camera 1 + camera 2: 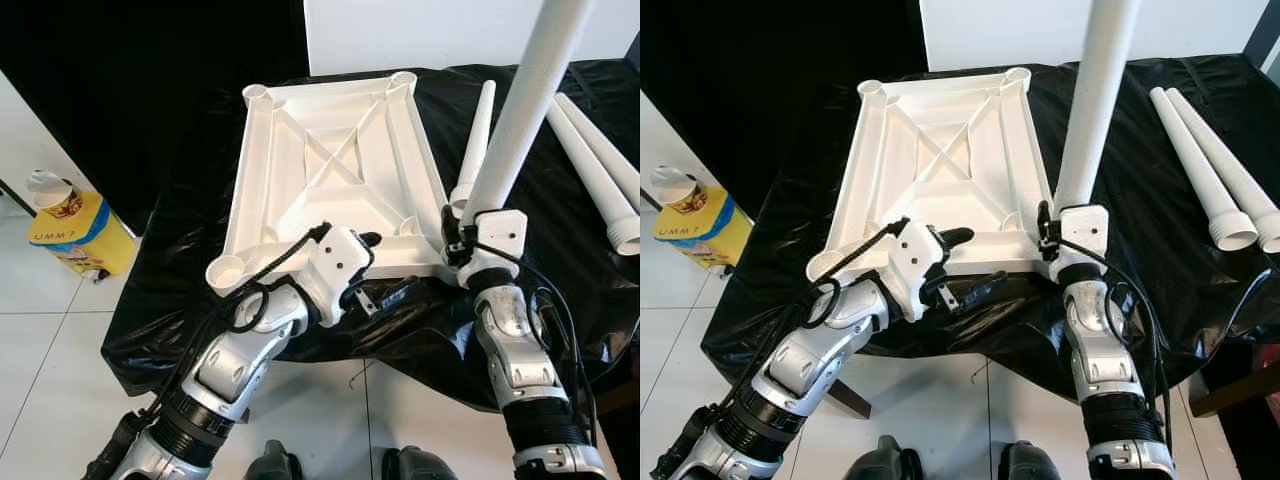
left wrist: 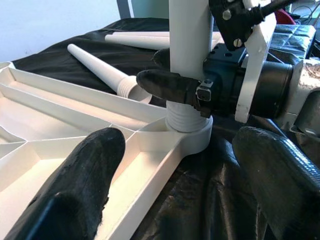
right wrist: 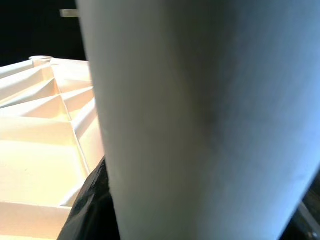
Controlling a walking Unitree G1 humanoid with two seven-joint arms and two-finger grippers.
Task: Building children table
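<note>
A white tabletop (image 1: 330, 170) lies upside down on a black-covered table (image 1: 200, 240). One white table leg (image 1: 520, 110) stands upright in the near right corner socket (image 2: 192, 137), its threaded base seated there. My right gripper (image 1: 1055, 235) is shut on this leg just above the socket; its finger (image 2: 170, 85) wraps the leg. At the tabletop's near edge my left gripper (image 1: 385, 265) is open, one finger (image 2: 75, 175) over the ribbed underside and the other (image 2: 280, 170) over the black cloth.
A loose white leg (image 1: 478, 140) lies beside the tabletop, and two more legs (image 1: 1205, 170) lie at the far right. A yellow container (image 1: 85, 235) with a cup on it stands on the tiled floor to the left.
</note>
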